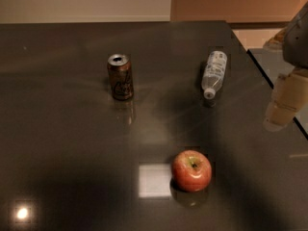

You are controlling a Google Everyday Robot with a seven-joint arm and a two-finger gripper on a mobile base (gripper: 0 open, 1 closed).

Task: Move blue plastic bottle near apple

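The blue plastic bottle (213,73) lies on its side on the dark table (72,138), at the back right, its white cap pointing toward me. The red apple (191,170) sits upright in the front middle, well apart from the bottle. My gripper (283,105) hangs at the right edge of the view, above the table's right side, to the right of the bottle and not touching it.
A brown drink can (120,76) stands upright at the back, left of the bottle. The table's right edge (269,81) runs diagonally close to the gripper. A bright reflection patch (155,180) lies just left of the apple.
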